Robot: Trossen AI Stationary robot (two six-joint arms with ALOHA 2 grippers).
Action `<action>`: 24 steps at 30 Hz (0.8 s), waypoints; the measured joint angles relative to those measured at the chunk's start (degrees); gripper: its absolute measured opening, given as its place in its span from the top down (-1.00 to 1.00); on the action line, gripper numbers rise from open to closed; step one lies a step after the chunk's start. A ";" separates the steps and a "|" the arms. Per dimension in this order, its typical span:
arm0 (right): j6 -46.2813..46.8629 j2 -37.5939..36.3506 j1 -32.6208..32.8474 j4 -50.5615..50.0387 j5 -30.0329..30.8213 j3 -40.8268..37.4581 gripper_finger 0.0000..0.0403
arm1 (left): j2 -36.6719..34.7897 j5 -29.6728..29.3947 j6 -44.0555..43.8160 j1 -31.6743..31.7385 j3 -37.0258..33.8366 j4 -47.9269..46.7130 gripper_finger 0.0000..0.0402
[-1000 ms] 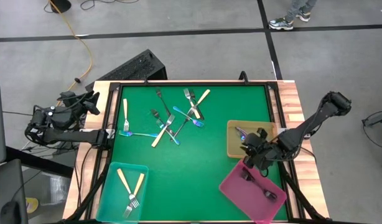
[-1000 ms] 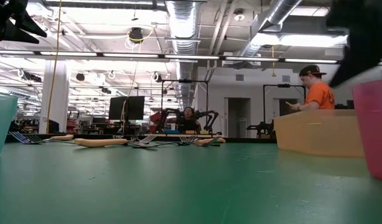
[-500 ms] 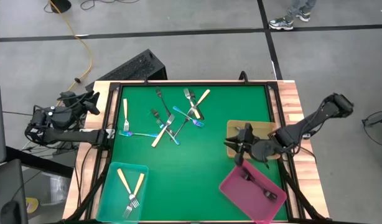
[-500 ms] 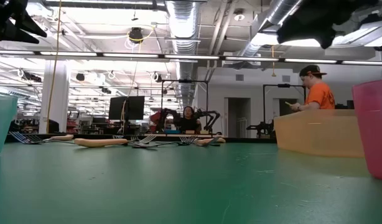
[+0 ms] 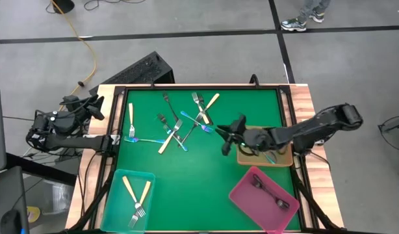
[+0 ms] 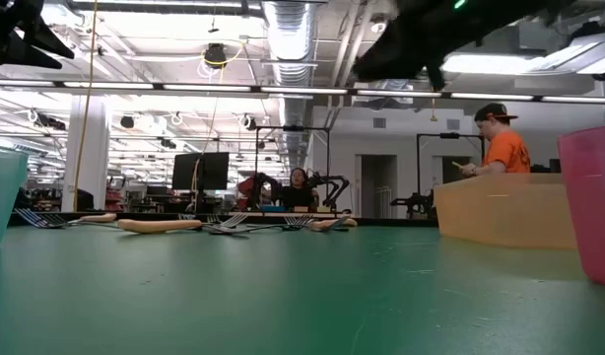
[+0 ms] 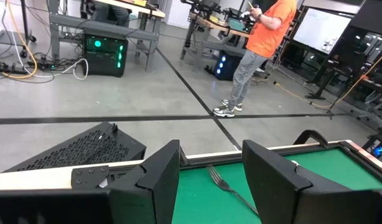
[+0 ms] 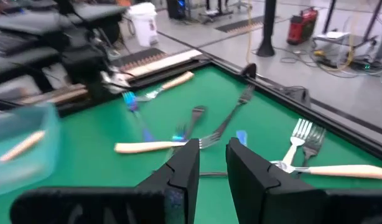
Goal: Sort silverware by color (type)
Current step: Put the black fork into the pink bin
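Observation:
The silverware is a loose pile of slim forks lying flat on the green mat: cream-handled, dark metal and iridescent blue. My right gripper hovers open by a narrow gap over the mat, between the tan tray and the pile, holding nothing. In its wrist view a cream fork and a dark fork lie ahead. My left gripper waits open off the mat's far left corner.
The teal tray at the near left holds cream forks. The pink tray at the near right holds a dark fork. The tan tray holds a blue fork. A raised black rim frames the mat. A person in orange stands beyond the table.
My right gripper has travelled from above the pink tray's far corner, across the tan tray, toward the table's left and far side, and now hangs over the bare mat near the pile. The forks and trays have stayed put.

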 joint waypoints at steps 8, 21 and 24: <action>-4.39 12.95 -8.37 -6.65 -2.12 10.93 0.48 | 0.01 0.01 0.00 0.01 0.00 0.00 0.21; -4.37 23.97 -20.05 -25.14 -5.23 27.95 0.40 | 0.02 0.04 0.05 0.00 0.00 0.00 0.21; -2.24 25.35 -22.57 -27.65 -8.94 27.92 0.25 | 0.02 0.02 0.07 0.01 0.00 0.00 0.21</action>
